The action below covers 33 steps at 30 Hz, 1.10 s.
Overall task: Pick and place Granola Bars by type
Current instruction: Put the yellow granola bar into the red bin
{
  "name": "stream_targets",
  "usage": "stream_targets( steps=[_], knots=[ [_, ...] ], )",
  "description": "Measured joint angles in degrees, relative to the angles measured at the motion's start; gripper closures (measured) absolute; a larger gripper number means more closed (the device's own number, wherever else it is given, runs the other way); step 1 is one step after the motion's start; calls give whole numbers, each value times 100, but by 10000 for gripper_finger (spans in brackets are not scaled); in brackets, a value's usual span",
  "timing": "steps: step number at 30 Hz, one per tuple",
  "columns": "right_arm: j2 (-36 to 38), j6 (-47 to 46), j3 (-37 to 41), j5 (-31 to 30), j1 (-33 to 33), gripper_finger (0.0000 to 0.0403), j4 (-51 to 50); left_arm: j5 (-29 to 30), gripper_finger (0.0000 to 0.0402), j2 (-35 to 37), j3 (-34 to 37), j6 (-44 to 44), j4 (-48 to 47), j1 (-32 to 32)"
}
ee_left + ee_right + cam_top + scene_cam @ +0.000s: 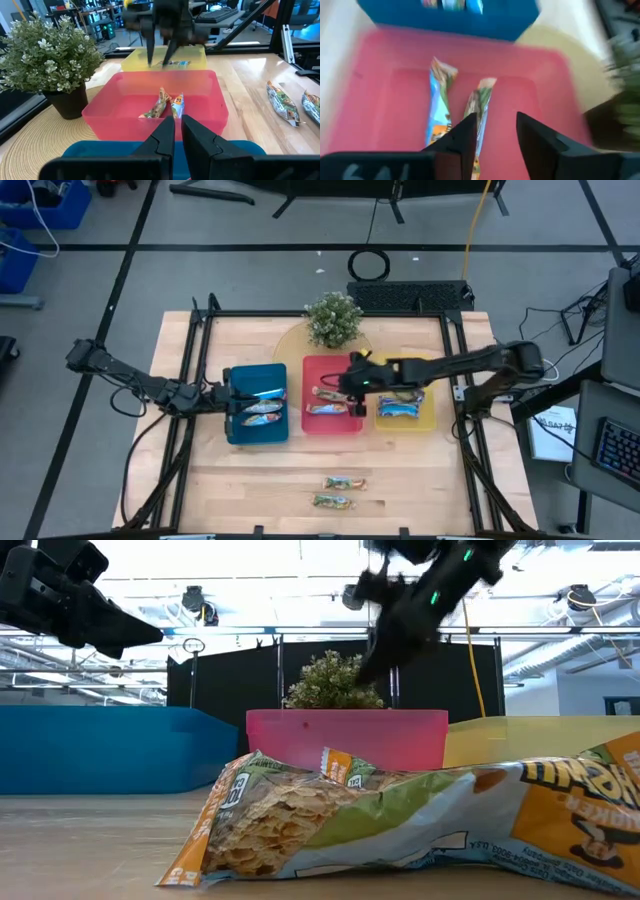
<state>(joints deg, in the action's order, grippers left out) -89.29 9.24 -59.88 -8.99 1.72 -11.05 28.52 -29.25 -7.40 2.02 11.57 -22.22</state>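
Hovering over the rectangular red plastic tray (pixel 331 426), the right gripper (pixel 492 131) has its jaws apart and empty. Two foil-wrapped granola bars (pixel 438 110) lie inside that tray; in the high view their long axes run across the table. The left gripper (pixel 178 131), fingers nearly together and holding nothing, sits over the blue tray (pixel 257 431), which holds three bars. Two lie in the yellow tray (pixel 424 420), and two rest on the wooden table (pixel 250 480) nearby.

A robotics lab: framed wooden table (pixel 400 480), floor cables, blue bins (pixel 40 210), monitors.
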Motion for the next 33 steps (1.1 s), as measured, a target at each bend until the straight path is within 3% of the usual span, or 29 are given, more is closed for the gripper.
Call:
stream_targets(
  steps=[4,8,11,14,20,22,25,33],
  knots=[
    [979,-147,0,-2,-242,264,-517,-1,360,0,0,34,-43,0],
    [1981,-412,188,-272,-667,293,-1082,-2,360,-1,0,115,-93,0],
    [2825,-512,862,-860,-1055,339,-897,-1,360,0,0,156,-89,0],
    [3704,-480,1700,-741,-1328,389,-561,-1,360,1,0,207,-83,0],
    [5669,-483,2891,-1180,-1307,394,-392,1,360,0,0,223,-61,0],
    [6205,-642,3186,-981,-1223,400,-324,1,360,0,0,227,-59,0],
    [6698,-788,3663,-604,-1212,401,-309,1,360,1,0,306,-59,0],
    [7088,-661,4642,-748,-1191,402,649,185,360,-84,0,797,186,0]
  ],
)
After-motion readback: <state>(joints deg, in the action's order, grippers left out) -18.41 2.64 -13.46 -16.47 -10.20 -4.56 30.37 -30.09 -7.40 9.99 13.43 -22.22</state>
